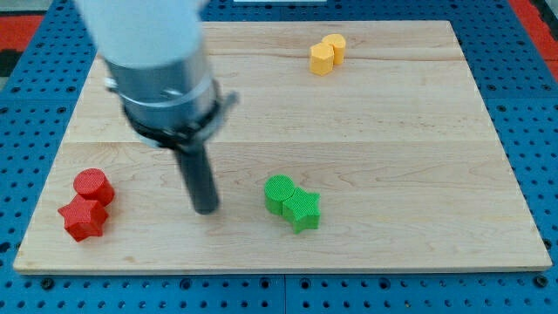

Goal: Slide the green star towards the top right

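The green star (pixel 302 209) lies on the wooden board (pixel 375 131) at the lower middle, touching a green round block (pixel 279 193) on its upper left. My tip (pixel 206 209) rests on the board to the left of both green blocks, with a clear gap between it and the round block. The rod rises from the tip into the grey arm housing at the view's upper left.
A red round block (pixel 92 187) and a red star (pixel 82 218) sit together at the lower left. Two yellow blocks (pixel 328 54) touch each other near the top, right of centre. A blue pegboard (pixel 523 52) surrounds the board.
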